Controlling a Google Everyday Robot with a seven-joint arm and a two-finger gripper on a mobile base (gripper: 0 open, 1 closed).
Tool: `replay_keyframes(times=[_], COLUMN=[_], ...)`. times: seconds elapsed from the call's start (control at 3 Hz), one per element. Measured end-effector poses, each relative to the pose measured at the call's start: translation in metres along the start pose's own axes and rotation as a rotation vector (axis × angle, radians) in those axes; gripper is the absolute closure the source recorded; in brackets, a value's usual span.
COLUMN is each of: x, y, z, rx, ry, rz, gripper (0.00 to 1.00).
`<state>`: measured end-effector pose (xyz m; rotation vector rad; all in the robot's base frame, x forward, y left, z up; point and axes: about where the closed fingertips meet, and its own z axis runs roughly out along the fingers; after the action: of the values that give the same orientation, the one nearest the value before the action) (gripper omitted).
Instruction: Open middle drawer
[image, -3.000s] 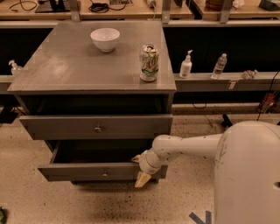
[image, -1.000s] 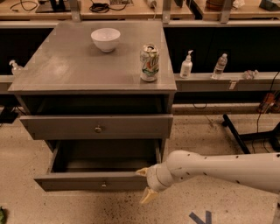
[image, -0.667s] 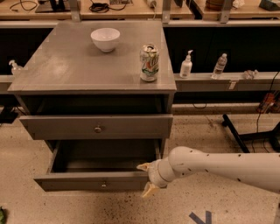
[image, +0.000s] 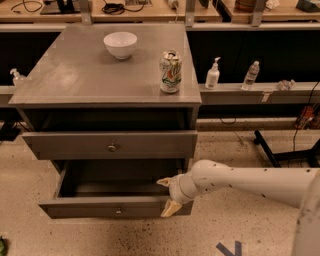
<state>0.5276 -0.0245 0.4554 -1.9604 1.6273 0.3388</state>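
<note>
Compared with three seconds ago, the middle drawer (image: 100, 207) has come further out of the grey cabinet (image: 75, 75). It stands pulled well forward, interior exposed, below the upper drawer (image: 65, 145). The gripper (image: 167, 196) is at the right end of the middle drawer's front panel with fingers spread apart. One tip is behind the panel's top edge and the other over its face. Contact with the panel appears likely but cannot be confirmed.

arm (image: 240, 182) white, dark-speckled | tool (image: 167, 195) cream, tapered fingers (image: 170, 208) spread, at right corner of middle drawer (image: 100, 207)
</note>
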Motion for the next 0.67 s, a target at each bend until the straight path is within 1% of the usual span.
replay_keyframes(times=[0.33, 0.67], x=[0.013, 0.017], y=[-0.002, 0.008], z=[0.035, 0.059], rx=[-0.068, -0.134], ry=[0.028, 0.038], rz=[0.025, 0.047], gripper=[0.28, 0.29])
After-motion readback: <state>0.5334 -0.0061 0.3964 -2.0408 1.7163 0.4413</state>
